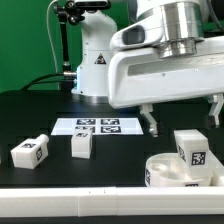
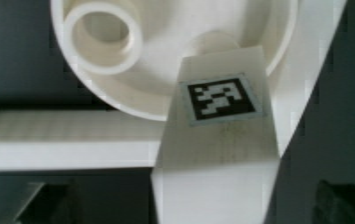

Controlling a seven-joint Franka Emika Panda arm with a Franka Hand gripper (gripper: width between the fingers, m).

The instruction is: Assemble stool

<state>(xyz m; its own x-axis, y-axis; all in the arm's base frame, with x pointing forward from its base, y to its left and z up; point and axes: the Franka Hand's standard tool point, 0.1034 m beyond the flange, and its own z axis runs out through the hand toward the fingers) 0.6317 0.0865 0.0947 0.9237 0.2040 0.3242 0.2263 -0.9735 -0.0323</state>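
Note:
The white round seat (image 1: 170, 170) lies at the front on the exterior view's right. One white leg (image 1: 191, 150) with a black-and-white tag stands upright on it. Two more tagged legs (image 1: 30, 152) (image 1: 82, 144) lie on the black table at the exterior view's left. My gripper (image 1: 182, 114) hangs open just above the standing leg, one finger on each side. In the wrist view the leg (image 2: 222, 110) runs between my dark fingers (image 2: 46, 203) with a gap on both sides, and its far end meets the seat (image 2: 112, 45) beside a round hole. The gripper (image 2: 192, 208) holds nothing.
The marker board (image 1: 97, 126) lies flat at mid-table behind the loose legs. A white rail (image 2: 58, 138) runs under the seat's edge in the wrist view. The robot's base (image 1: 95, 60) and a black stand (image 1: 62, 40) are at the back.

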